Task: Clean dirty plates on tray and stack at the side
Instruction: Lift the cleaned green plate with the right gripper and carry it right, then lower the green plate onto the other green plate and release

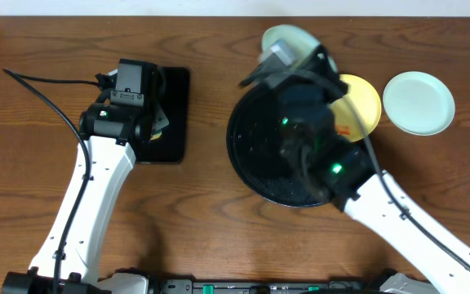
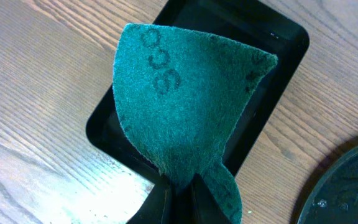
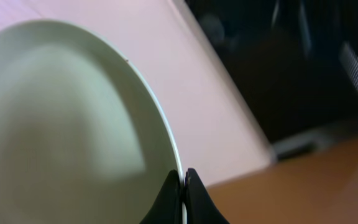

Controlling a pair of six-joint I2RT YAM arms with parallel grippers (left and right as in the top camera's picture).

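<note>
Wooden table [image 1: 210, 204] carries the round tray [image 1: 251, 163]. The right gripper [image 3: 182, 186] pinches the rim of a mint plate [image 3: 61, 124], tilted over the tray's far edge. The left gripper [image 2: 178, 202] clamps a green scouring pad [image 2: 185, 106]. Best to hold the plate steady and wipe the pad flat across its face.

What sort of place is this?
Likely a lab bench staged for dishwashing practice: a wooden table, the left hand pinching a green scouring pad, the right hand gripping a mint plate by the round black tray.
</note>
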